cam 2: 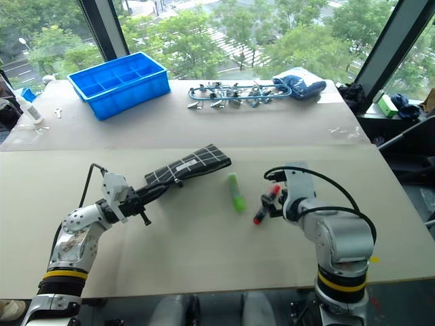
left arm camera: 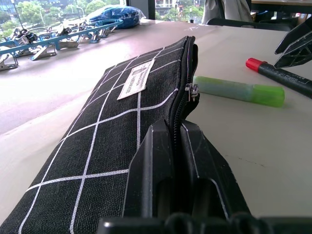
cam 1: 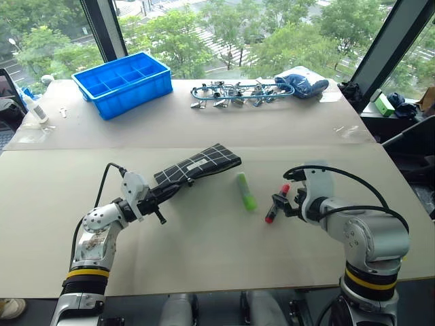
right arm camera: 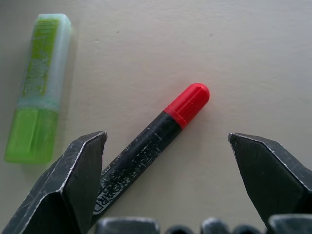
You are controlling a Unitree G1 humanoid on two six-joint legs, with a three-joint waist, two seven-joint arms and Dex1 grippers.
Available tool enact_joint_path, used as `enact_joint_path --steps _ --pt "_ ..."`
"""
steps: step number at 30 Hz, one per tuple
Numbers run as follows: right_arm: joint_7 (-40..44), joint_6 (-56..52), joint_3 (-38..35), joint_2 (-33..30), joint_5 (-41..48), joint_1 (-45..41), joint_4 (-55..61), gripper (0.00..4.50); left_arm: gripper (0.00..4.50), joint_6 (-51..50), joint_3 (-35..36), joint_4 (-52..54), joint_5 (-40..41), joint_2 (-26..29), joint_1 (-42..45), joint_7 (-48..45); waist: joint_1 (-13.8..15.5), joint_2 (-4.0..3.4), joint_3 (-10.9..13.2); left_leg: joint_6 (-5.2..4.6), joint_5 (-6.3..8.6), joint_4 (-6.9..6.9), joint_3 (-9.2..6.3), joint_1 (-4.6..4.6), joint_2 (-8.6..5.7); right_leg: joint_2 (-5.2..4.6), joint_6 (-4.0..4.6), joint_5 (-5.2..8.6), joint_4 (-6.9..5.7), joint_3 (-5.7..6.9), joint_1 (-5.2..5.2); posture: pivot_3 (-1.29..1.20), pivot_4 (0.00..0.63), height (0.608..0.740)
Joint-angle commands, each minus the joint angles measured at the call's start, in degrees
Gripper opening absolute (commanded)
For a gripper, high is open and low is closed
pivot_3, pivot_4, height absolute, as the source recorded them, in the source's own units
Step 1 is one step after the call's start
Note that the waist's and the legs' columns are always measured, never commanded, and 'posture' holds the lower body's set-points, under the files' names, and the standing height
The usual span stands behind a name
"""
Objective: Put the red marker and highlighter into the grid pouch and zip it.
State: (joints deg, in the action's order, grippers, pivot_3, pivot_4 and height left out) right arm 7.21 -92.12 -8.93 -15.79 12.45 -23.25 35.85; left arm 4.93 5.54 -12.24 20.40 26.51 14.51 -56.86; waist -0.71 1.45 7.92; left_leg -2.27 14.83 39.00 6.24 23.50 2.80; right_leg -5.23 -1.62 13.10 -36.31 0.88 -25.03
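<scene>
Black grid-patterned fabric pouch (cam 1: 197, 166), unfilled, is held above the table, its end clenched by the left gripper (cam 1: 158, 197). Lime-green stubby highlighter (cam 1: 245, 191) and red-capped black marker (right arm camera: 156, 131) lie beside it, the marker between the right gripper's (right arm camera: 168, 146) released jaws.

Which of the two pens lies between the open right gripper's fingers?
The red marker, black-barrelled with a red cap, lies between the right gripper's fingers. The stubby green highlighter lies off to one side.
</scene>
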Motion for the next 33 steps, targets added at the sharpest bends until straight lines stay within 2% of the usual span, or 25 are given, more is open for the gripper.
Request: enact_joint_path --steps 1,7,15,18,25,28,33 --pt "-4.04 -0.38 -0.39 2.84 -0.62 0.13 2.98 4.46 0.00 0.43 0.50 0.89 0.44 0.20 0.31 0.32 -0.02 0.00 0.00 0.00 0.00 0.00 0.00 0.00 0.00 0.00 0.00 0.00 0.00 0.00 0.00 0.00 0.150 0.740" --pt "-7.72 -0.38 2.06 6.50 -0.37 1.17 2.76 4.46 0.00 0.22 0.55 1.00 0.49 0.22 0.50 0.58 -0.09 0.00 0.00 0.00 0.00 -0.01 0.01 0.00 0.01 0.00 0.00 0.00 0.00 0.00 0.00 0.00 0.150 0.740" --pt "-10.45 -0.38 4.92 5.78 -0.90 6.26 3.88 4.46 0.00 0.35 1.12 0.80 0.67 0.53 0.44 0.96 -0.05 0.02 -0.02 0.00 0.00 -0.01 0.00 -0.01 0.00 0.00 0.00 0.00 0.02 0.00 0.02 0.00 0.150 0.740" --pt "-11.01 -0.38 5.97 5.56 -1.31 7.38 3.73 3.79 0.00 0.41 1.08 0.72 0.64 0.48 0.55 1.08 -0.05 0.04 -0.03 0.00 0.00 0.00 -0.01 -0.03 0.00 0.00 0.00 0.00 0.03 0.01 0.04 0.00 0.150 0.740" --pt "-9.59 -0.38 6.40 2.77 -1.86 8.57 2.69 1.39 0.00 0.77 1.03 0.05 0.63 0.42 1.12 1.12 0.22 0.13 -0.10 -0.03 0.02 0.00 -0.13 -0.23 -0.01 -0.02 -0.01 0.00 0.19 0.17 0.40 0.00 0.150 0.740" --pt "-9.04 -0.34 5.65 1.62 -2.35 7.38 2.06 0.55 0.00 1.04 1.12 -0.57 0.62 0.47 1.39 0.92 0.31 0.14 -0.10 -0.06 0.04 0.00 -0.29 -0.35 -0.01 -0.04 -0.02 0.01 0.31 0.34 0.67 0.00 0.150 0.740" --pt "-8.45 1.75 4.59 -0.60 -2.98 4.43 -0.03 0.50 0.00 1.48 1.07 -1.43 0.61 0.40 1.82 0.57 0.32 0.14 -0.10 -0.06 0.04 0.00 -0.74 -0.33 -0.05 -0.04 -0.02 0.01 0.30 0.37 0.68 0.00 0.150 0.740"
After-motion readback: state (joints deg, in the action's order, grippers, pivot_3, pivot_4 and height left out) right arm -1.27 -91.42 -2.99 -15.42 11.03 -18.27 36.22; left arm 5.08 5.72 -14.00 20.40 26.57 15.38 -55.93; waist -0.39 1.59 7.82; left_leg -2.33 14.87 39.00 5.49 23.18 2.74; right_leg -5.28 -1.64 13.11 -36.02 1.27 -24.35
